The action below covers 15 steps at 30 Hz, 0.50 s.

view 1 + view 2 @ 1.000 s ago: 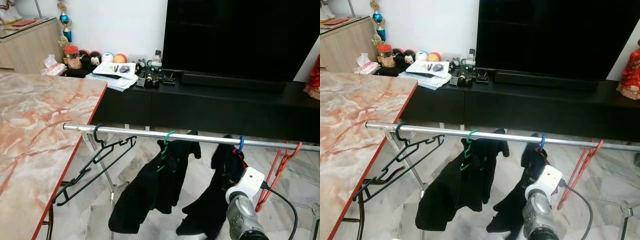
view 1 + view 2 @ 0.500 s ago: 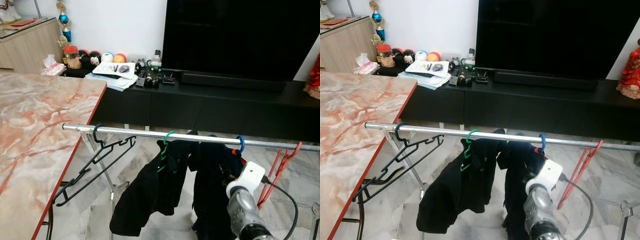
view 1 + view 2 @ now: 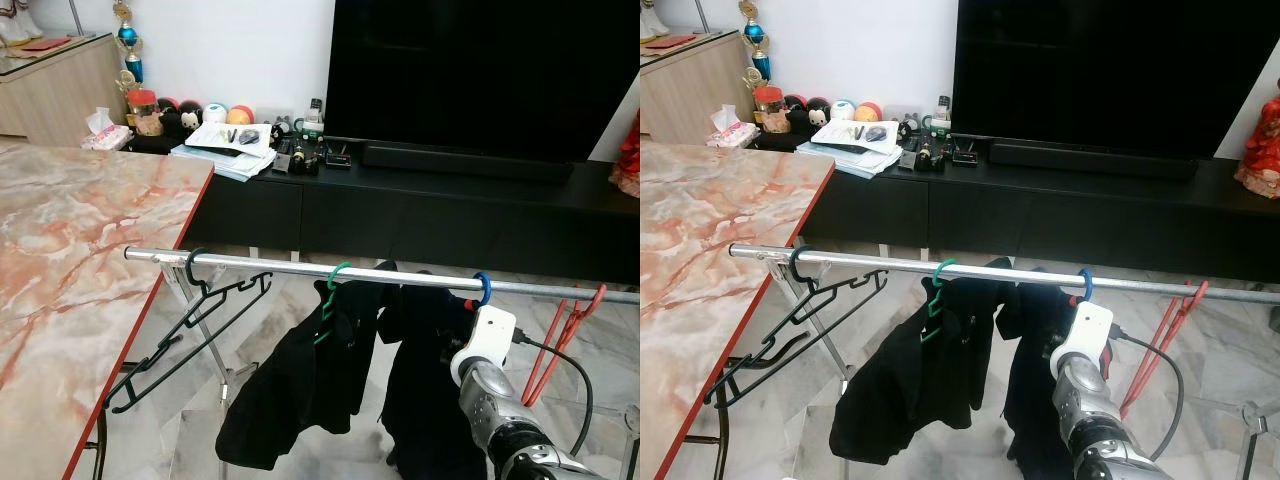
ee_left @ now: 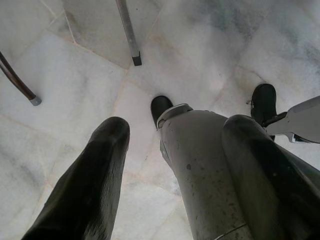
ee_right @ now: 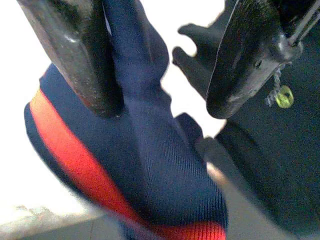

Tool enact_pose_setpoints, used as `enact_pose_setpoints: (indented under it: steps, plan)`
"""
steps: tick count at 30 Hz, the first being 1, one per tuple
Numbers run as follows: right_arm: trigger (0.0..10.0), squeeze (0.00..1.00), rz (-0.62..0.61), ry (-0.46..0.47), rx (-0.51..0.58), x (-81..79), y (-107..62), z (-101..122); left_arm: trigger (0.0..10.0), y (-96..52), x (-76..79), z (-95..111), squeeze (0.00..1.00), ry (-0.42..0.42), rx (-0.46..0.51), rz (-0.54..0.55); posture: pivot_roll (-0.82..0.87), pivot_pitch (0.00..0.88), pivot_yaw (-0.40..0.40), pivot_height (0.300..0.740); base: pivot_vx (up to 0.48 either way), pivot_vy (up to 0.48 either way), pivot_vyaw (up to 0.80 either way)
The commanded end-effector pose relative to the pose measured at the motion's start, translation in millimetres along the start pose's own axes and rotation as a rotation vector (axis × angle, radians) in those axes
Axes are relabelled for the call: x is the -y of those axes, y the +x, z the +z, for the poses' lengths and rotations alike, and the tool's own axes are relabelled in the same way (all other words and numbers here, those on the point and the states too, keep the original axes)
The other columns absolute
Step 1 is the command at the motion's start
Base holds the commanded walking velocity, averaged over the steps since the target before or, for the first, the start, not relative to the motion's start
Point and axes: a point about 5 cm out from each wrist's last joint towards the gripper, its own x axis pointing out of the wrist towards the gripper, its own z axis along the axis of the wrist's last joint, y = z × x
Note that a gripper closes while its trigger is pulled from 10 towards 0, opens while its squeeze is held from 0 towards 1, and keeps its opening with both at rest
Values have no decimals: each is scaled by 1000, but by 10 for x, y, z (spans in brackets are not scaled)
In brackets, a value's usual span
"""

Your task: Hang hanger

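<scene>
On the silver rail [image 3: 300, 266], right of centre, the blue hanger [image 3: 482, 289] hooks with its dark garment [image 3: 430, 380] hanging below. Just beneath it, the right gripper [image 5: 165, 65] stands released, fingers [image 5: 75, 60] spread beside navy-and-red cloth. A second ago the garment hung at a slant; now it hangs straight.

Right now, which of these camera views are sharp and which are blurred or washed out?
Both eye views are sharp and evenly lit, the rail crisp. Left wrist view is dim but readable. Right wrist view is blurred close up, the navy garment soft against a blown-out white background.
</scene>
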Motion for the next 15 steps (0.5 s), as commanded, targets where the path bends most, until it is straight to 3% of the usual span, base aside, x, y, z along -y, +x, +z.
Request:
enact_pose_setpoints:
  steps: [1, 4, 5, 15]
  plan:
    - [10000, 0, 1, -12, -12, 12, 8, 39, 10000, -7, 28, -78, 0, 7, -32, -12, 126, 0, -82, 740, 0, 0, 0]
    - [10000, 0, 0, -4, -16, 34, 9, 40, 10000, -9, 22, -85, 0, 8, -32, -11, 131, 0, -80, 740, 0, 0, 0]
    - [0, 0, 2, 3, -8, 38, 10, 54, 10000, -10, 21, -87, 0, 8, -33, -11, 133, 0, -81, 740, 0, 0, 0]
    - [0, 0, 29, -4, 23, -11, 18, 155, 10000, -13, 24, -103, 0, 12, -36, -11, 138, 0, -81, 740, 0, 0, 0]
